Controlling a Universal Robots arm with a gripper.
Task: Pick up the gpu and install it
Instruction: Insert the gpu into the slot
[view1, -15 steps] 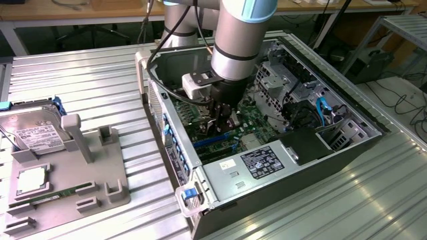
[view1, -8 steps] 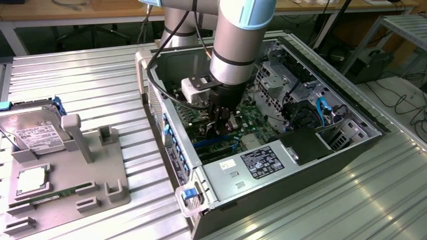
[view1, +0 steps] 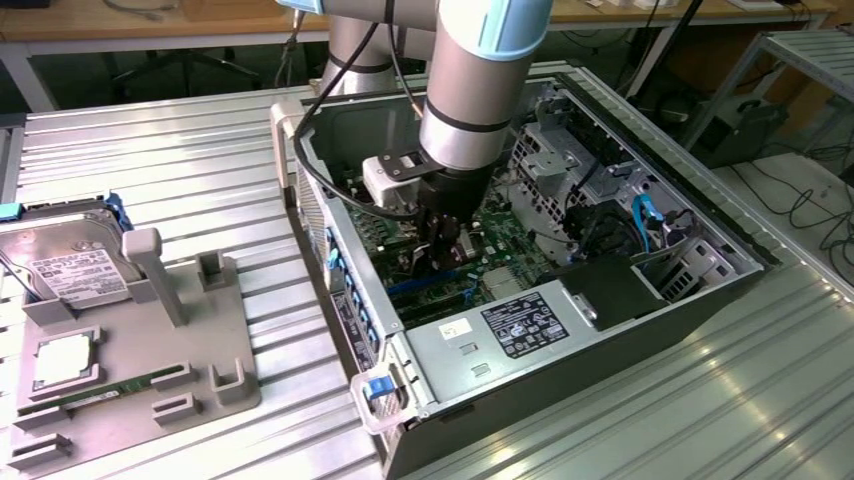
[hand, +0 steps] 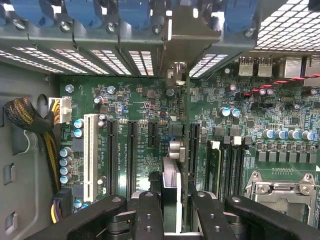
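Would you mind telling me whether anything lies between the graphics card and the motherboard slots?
Nothing visible does. The gripper holds the graphics card edge-on over the motherboard; the long slots beside it are empty, the spot directly beneath is hidden.

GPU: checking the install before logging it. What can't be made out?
gpu: edge-on in the wrist view, face and bracket hidden.
Its seating: hidden by the gripper in the wrist view, the arm in the exterior view.
Hard drive label: too small, exterior view.
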